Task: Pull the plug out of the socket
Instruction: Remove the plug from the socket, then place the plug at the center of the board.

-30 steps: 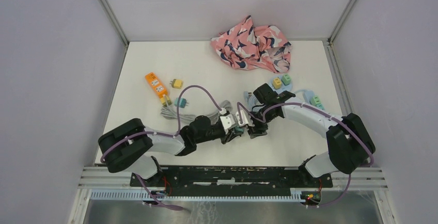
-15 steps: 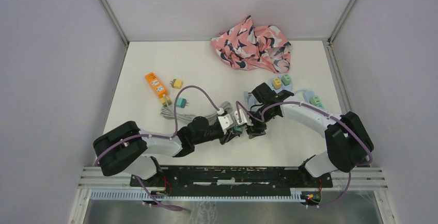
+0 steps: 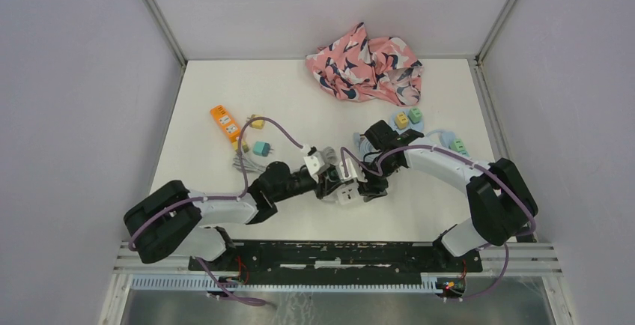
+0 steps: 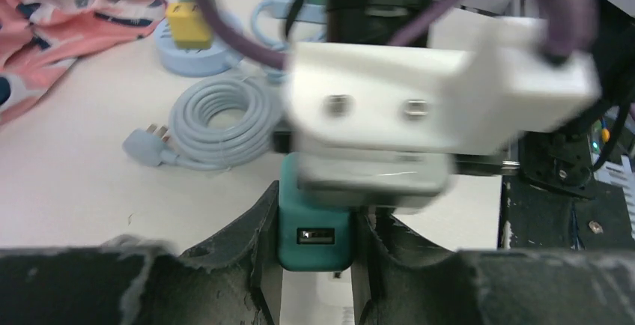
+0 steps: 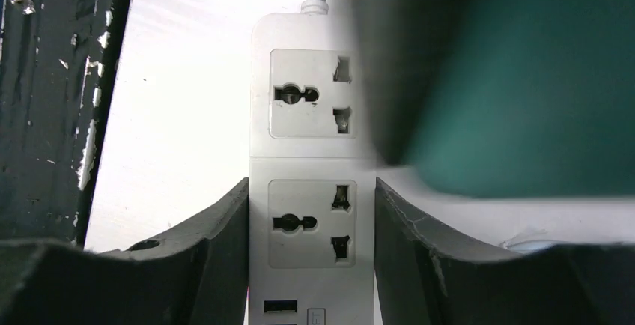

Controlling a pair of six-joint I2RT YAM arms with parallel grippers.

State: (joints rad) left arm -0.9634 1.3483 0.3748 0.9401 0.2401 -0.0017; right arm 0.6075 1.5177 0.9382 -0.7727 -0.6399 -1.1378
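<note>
Presently we are finding the left gripper (image 4: 314, 265) pinching the teal plug (image 4: 303, 216). Its jaws are standing narrowly apart, each finger pressing one side of the plug body, which is sitting squarely between them. We are noting the right gripper (image 5: 311, 250) clamping the white power strip (image 5: 311, 160), with jaws partly spread and bearing on both long edges. Between and just beyond those jaws, two outlets (image 5: 308, 94) are showing empty. In the right wrist view the plug is appearing as a blurred teal mass up and right of the jaws. Whether it is touching the strip we cannot tell.
</note>
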